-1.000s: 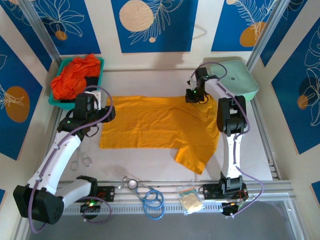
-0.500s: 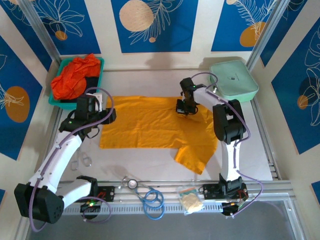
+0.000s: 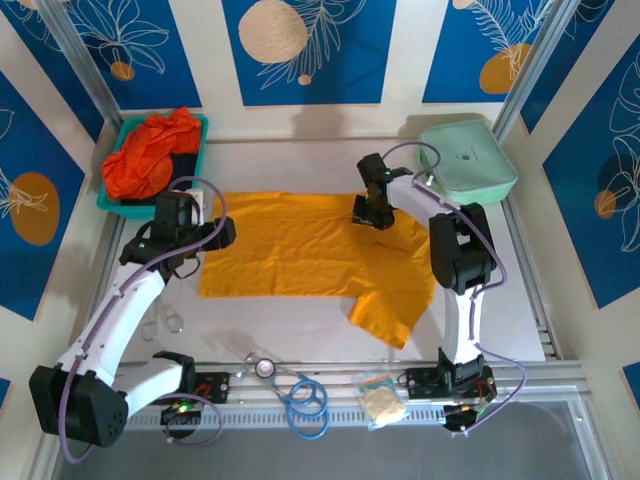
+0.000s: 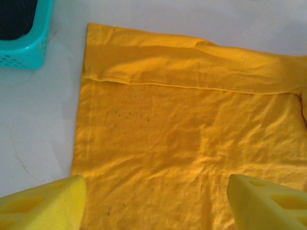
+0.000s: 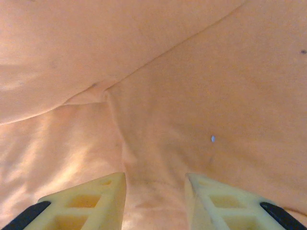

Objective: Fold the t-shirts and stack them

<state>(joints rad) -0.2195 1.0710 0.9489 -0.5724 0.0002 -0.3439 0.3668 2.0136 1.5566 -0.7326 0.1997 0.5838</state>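
A mustard-yellow t-shirt [image 3: 300,245] lies spread flat in the middle of the table, one sleeve sticking out toward the near edge at the right. Its hem and a folded-over band run across the left wrist view [image 4: 192,124]. My left gripper [image 3: 205,235] hovers over the shirt's left edge, its yellow fingers [image 4: 43,201] wide apart and open with nothing between them. My right gripper [image 3: 366,214] sits low on the shirt's far right part, open, with a soft ridge of cloth [image 5: 153,158] lying between the fingers. Red-orange t-shirts [image 3: 148,155] are heaped in the teal tray [image 3: 200,125].
A mint-green plastic bin [image 3: 468,155] stands at the back right. Scissors [image 3: 165,320] lie left of the shirt. A stethoscope [image 3: 295,392] and a small bag [image 3: 382,400] rest by the front rail. The tray's corner [image 4: 24,43] shows close by in the left wrist view.
My right gripper moved left and nearer, from beside the mint bin onto the shirt, dragging the shirt's far right corner inward, then opened. My left gripper widened and barely shifted.
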